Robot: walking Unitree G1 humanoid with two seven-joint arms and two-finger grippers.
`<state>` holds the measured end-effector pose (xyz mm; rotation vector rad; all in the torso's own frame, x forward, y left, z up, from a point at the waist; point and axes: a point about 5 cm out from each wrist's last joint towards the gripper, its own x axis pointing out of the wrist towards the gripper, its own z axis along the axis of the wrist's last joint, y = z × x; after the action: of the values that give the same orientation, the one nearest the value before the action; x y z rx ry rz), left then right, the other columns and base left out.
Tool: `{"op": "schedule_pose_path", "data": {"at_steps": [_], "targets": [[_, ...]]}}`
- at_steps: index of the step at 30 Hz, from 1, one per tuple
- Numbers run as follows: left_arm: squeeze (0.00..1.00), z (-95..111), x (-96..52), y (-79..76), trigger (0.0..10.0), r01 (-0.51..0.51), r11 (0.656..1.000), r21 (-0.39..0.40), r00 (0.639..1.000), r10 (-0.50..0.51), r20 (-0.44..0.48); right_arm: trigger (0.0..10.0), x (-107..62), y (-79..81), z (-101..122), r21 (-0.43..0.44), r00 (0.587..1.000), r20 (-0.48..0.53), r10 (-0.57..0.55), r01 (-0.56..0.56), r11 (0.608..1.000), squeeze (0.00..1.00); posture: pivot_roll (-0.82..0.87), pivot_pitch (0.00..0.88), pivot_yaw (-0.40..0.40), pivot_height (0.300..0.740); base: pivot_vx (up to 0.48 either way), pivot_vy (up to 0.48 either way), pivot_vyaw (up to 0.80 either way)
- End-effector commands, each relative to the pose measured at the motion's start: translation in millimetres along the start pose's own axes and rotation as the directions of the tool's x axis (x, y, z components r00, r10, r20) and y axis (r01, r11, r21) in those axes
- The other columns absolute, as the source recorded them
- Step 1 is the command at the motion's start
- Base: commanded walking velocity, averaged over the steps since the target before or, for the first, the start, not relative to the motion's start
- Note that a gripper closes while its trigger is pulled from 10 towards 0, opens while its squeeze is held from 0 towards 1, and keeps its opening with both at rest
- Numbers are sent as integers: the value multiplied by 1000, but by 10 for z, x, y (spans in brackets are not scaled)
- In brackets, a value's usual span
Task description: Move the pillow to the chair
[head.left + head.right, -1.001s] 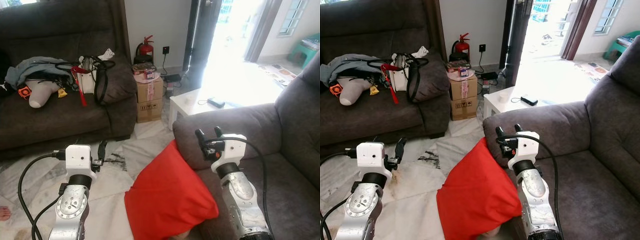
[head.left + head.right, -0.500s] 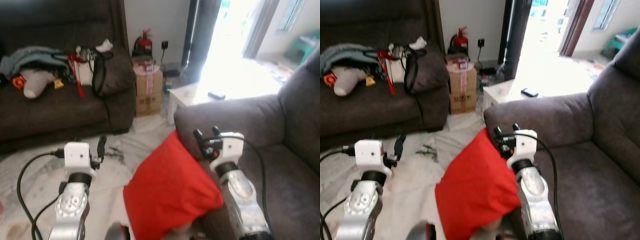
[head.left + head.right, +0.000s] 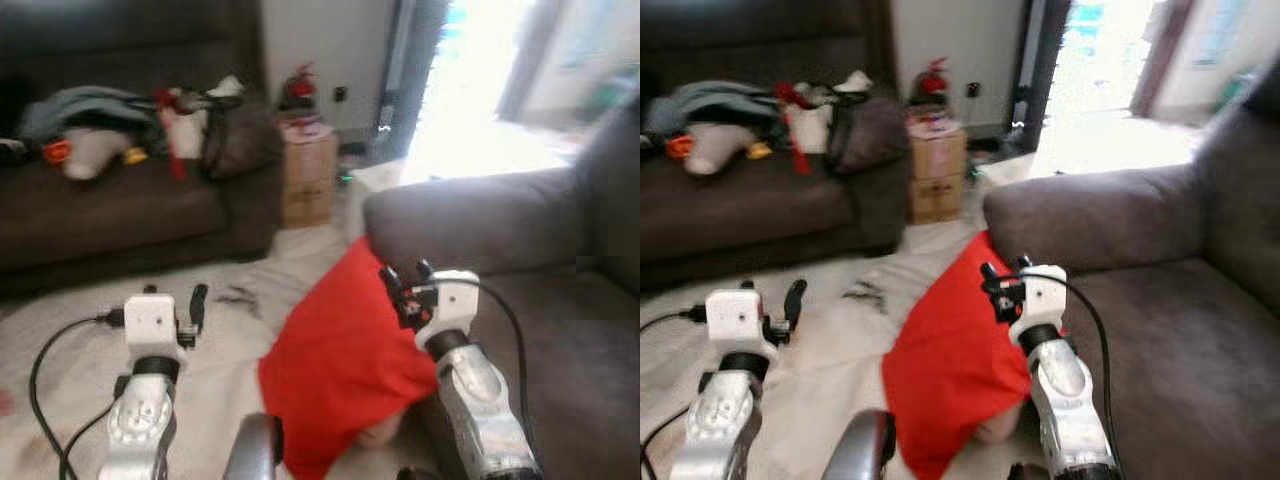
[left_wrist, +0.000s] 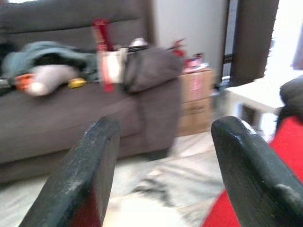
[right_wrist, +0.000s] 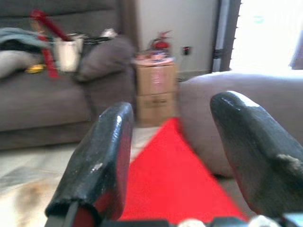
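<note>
Pillow: the red pillow (image 3: 345, 365) leans against the front of the grey chair, its top corner up by the armrest and its lower edge down near the pale floor. It is not on the seat.
Chair: the grey chair (image 3: 1160, 300) stands on the robot's right, with a wide seat cushion and a thick, rounded armrest (image 3: 460, 215) facing the room.
Right gripper: the right gripper (image 3: 402, 283) is raised in front of the armrest, just beside the pillow's upper edge. In the right wrist view its two black fingers (image 5: 102, 156) stand spread apart with nothing between them; the red pillow lies beyond and below them.
Left gripper: the left gripper (image 3: 195, 305) is held out over the floor, well apart from the pillow. In the left wrist view its fingers (image 4: 85, 175) are spread wide and grip nothing; a strip of the pillow shows past one finger.
Sofa: a dark sofa (image 3: 110, 215) stands across the room on the robot's left, with a heap of clothes, a white bag with red straps (image 3: 180, 130) and a pale stuffed shape lying on it.
Boxes: stacked cardboard boxes (image 3: 307, 180) stand just beside the sofa's arm, with a red fire extinguisher (image 3: 300, 85) behind them against the wall.
Table: a low white table (image 3: 375, 178) stands between the boxes and the chair, near the bright doorway.
Floor: pale, with a dark scuffed patch (image 3: 240, 296) near the left gripper.
Picture quality: both head views are blurred, so small details are hard to make out.
</note>
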<state>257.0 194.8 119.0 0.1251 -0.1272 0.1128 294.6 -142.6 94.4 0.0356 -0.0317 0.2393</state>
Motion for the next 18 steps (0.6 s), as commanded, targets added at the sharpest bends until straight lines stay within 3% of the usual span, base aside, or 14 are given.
{"op": "schedule_pose_path", "data": {"at_steps": [1,18], "targets": [[0,20,-12,-47,10000,4,1000,-10,1000,-4,4,10000,16,-20,46,-8,1000,9,1,-1,1000,0,32,0,-30,610,0,0,0],[0,-73,-79,-24,10000,-2,1000,-22,999,1,-41,10000,19,-21,6,-10,1000,-20,12,-13,1000,0,37,0,-45,610,0,0,0]]}}
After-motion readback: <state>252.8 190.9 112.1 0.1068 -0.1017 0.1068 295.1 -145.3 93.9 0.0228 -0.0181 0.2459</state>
